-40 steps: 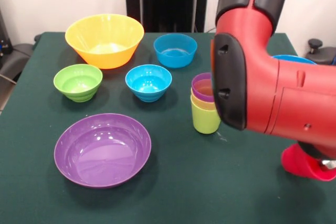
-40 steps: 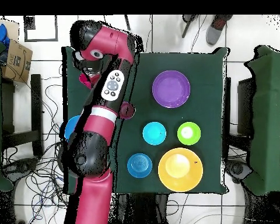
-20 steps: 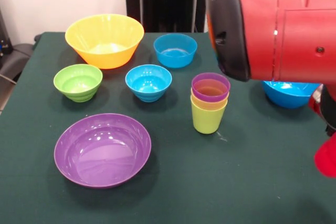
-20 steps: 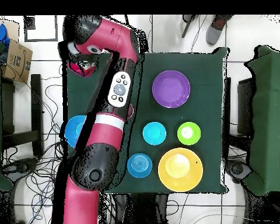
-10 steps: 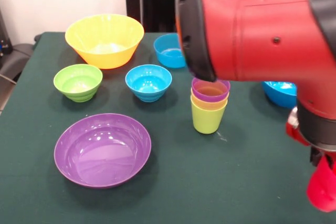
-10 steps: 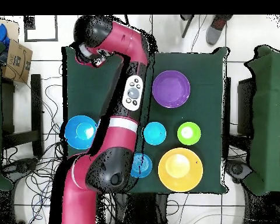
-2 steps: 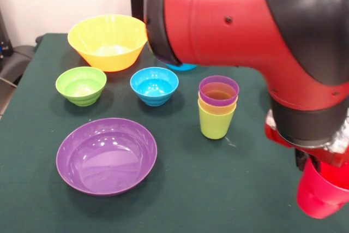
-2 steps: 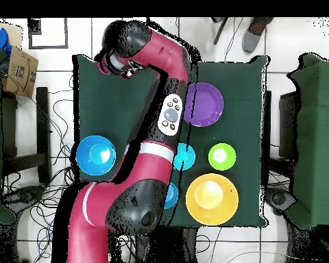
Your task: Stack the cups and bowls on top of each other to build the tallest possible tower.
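Note:
The tower [image 7: 217, 107] stands mid-table: a purple cup [image 7: 218, 91] nested in a yellow cup [image 7: 217, 107], which sits in a lime green cup [image 7: 214, 125]. My gripper [image 7: 319, 170] hangs at the front right, shut on a red cup [image 7: 320, 197] held just above the cloth, well to the right of the tower. The bowls lie apart: yellow-orange [image 7: 108, 42], small green [image 7: 80, 84], small blue [image 7: 154, 84] and wide purple [image 7: 106, 155]. The large blue bowl [image 8: 95, 154] shows only from overhead. There the arm covers the tower.
My thick red arm [image 7: 245, 25] spans the upper right of the front view and hides the far bowls, leaving a sliver of a second small blue bowl [image 7: 182, 67]. The green table [image 7: 218, 200] has open cloth in front of the tower. The black feet of my stand flank the table [image 8: 311, 137].
The arm has swung across the table, its elbow now covering the far blue bowls in the front view. The red cup has moved with the gripper, staying near the table's edge.

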### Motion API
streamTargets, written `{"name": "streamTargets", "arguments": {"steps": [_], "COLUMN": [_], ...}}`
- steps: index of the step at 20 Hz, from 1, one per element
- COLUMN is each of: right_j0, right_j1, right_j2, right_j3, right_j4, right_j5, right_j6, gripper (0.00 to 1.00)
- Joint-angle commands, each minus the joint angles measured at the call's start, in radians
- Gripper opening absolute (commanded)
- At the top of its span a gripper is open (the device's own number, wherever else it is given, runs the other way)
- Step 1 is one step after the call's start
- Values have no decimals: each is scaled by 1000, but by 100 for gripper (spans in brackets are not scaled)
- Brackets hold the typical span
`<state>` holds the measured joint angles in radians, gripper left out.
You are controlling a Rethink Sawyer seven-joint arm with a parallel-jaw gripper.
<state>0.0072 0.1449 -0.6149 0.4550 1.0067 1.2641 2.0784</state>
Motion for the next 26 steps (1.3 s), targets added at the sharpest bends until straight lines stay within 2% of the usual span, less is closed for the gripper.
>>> {"name": "streamTargets", "arguments": {"steps": [1, 12, 16, 22, 26], "right_j0": [22, 3, -7, -17, -21], "right_j1": [-115, -158, -177, -229, -246], "right_j2": [204, 277, 276, 267, 266], "right_j3": [189, 242, 262, 342, 355], "right_j4": [-115, -210, -277, -410, -497], "right_j5": [-41, -38, 8, 95, 105], "right_j6": [-246, -246, -271, -329, -353], "gripper": [0, 0, 0, 0, 0]}}
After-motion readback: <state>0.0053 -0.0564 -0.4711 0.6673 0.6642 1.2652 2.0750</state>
